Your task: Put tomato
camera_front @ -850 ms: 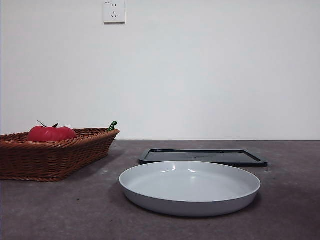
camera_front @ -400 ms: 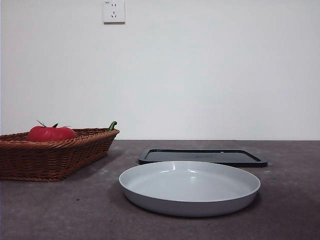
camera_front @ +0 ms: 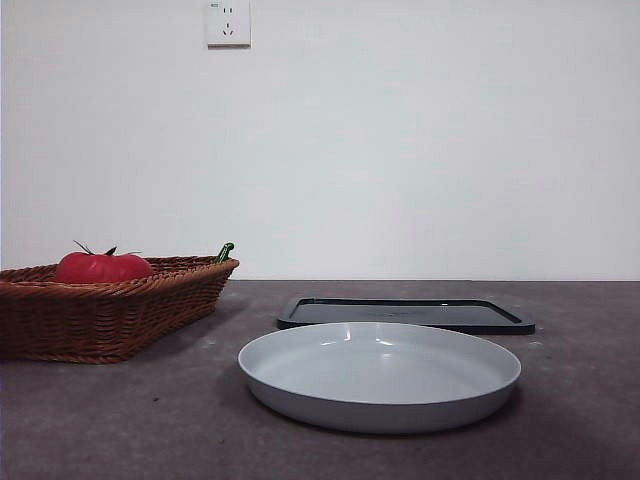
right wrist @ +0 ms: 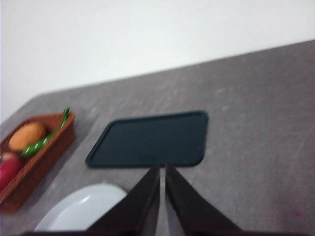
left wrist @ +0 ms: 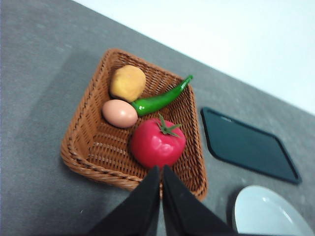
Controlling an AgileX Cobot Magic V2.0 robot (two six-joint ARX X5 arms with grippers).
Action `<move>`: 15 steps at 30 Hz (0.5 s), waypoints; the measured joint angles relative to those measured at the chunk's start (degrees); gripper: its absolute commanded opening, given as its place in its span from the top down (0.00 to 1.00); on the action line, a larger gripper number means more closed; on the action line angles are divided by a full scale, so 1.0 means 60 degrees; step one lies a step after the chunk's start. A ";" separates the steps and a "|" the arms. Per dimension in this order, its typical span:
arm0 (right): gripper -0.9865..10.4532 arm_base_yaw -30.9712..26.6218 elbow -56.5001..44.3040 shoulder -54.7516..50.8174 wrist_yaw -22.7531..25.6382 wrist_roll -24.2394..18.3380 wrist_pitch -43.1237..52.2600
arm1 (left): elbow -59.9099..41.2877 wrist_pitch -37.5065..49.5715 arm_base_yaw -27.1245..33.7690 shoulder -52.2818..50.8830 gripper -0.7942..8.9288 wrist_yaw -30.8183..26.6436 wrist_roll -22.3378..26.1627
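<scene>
The red tomato [left wrist: 157, 143] with a green calyx lies in a brown wicker basket [left wrist: 78, 147]. In the front view the tomato [camera_front: 102, 267] shows above the rim of the basket [camera_front: 110, 315] at the left. It also shows at the edge of the right wrist view [right wrist: 7, 169]. My left gripper [left wrist: 161, 169] hangs in the air short of the basket, with its jaws shut and empty. My right gripper [right wrist: 162, 168] is shut and empty, held high short of the black tray [right wrist: 150, 139]. Neither gripper shows in the front view.
In the basket also lie an orange rounded item [left wrist: 128, 82], a pale pinkish egg-like item [left wrist: 119, 113] and a green chilli [left wrist: 160, 100]. A grey round plate [camera_front: 380, 372] stands in front of the flat black tray [camera_front: 405, 313]. A wall socket [camera_front: 228, 22] is up on the wall.
</scene>
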 measured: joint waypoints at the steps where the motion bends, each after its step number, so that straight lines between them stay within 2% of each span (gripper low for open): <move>1: 0.91 0.0000 0.0244 0.0306 -0.0186 -0.0157 -0.0200 | 0.0237 -0.0157 0.0000 0.0211 0.91 0.0149 0.0193; 9: 0.91 0.0069 0.2149 0.2590 -0.1679 -0.1075 -0.1723 | 0.1916 -0.1395 -0.0011 0.1960 0.91 0.1727 0.1679; 15: 0.91 0.0710 0.3614 0.3989 -0.2116 -0.1701 -0.2940 | 0.2677 -0.2222 -0.0382 0.2980 0.91 0.2466 0.2455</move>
